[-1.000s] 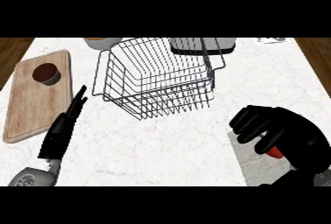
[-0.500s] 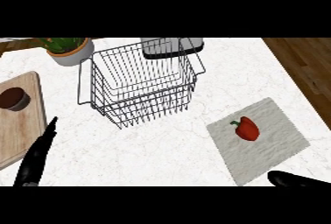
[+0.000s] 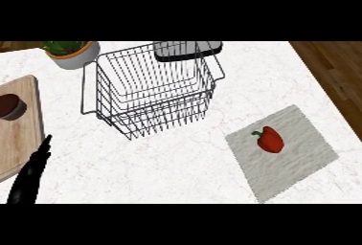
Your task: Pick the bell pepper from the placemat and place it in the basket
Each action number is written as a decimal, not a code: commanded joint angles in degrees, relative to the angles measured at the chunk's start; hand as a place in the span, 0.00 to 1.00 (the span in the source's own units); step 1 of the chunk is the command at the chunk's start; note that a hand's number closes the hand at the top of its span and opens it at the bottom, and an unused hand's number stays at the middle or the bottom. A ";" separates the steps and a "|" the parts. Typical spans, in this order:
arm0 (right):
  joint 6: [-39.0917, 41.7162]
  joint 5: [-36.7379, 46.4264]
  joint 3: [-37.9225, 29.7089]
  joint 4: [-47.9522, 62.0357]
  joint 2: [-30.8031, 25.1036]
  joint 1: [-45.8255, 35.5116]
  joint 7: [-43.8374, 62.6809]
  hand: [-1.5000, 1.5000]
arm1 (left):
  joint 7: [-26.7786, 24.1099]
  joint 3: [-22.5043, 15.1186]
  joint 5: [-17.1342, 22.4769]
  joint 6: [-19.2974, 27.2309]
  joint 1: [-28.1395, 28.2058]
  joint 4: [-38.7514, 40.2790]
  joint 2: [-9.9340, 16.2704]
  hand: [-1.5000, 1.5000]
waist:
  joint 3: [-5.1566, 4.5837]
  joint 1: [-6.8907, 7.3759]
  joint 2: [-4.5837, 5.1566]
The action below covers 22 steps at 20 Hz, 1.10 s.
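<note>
Head view: the bell pepper (image 3: pixel 270 139) lies on the placemat (image 3: pixel 297 162), well apart from the wire basket (image 3: pixel 152 95); left hand (image 3: pixel 32 173) shows straight fingers.

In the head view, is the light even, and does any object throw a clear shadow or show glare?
Head view: the light is even and soft over the counter; no glare shows. The bell pepper throws almost no shadow on the placemat. The basket wires stay crisp, with only a faint shadow beneath.

Wire metal basket (image 3: pixel 152 91), cloth placemat (image 3: pixel 286 160), marble counter (image 3: pixel 176 162)
</note>
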 commanded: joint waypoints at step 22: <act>-9.71 5.99 -6.13 19.31 8.45 12.26 -26.07 0.00 | 6.11 -4.59 -4.45 -3.73 -5.87 -4.49 -0.53 0.50 | -0.37 10.34 1.06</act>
